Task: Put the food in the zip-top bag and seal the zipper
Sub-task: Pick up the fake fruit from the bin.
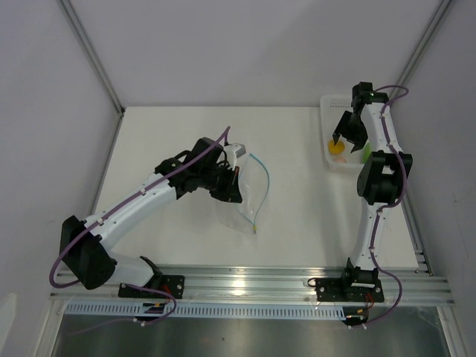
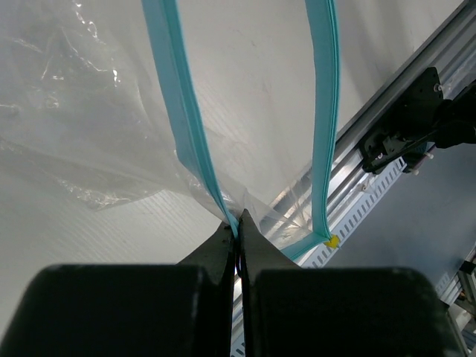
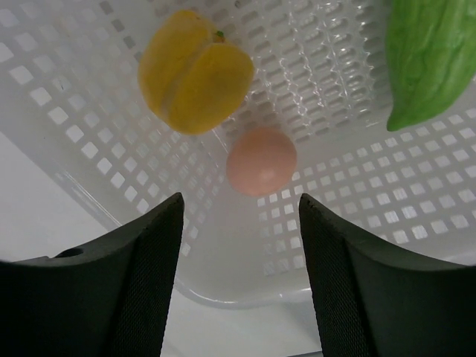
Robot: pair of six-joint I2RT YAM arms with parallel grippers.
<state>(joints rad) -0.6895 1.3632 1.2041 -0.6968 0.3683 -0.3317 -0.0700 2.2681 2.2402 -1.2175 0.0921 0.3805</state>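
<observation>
The clear zip-top bag (image 1: 249, 201) hangs from my left gripper over mid-table with its mouth open. Its teal zipper (image 1: 265, 177) shows as two strips in the left wrist view (image 2: 182, 111). My left gripper (image 1: 229, 187) is shut on the nearer strip (image 2: 238, 227), pinching the bag's mouth edge. The food lies in the white lattice basket (image 1: 327, 104): a round orange-yellow piece (image 3: 195, 72) and an oblong green piece (image 3: 428, 59). My right gripper (image 1: 340, 137) is open and empty (image 3: 240, 204), hovering over the inside of the basket, apart from the food.
A small pink ball (image 3: 261, 161) lies in the basket (image 3: 89, 111) between the open fingers' line and the yellow piece. A yellow slider tab (image 2: 332, 241) sits at the zipper's end. The metal rail (image 1: 245, 281) runs along the near edge.
</observation>
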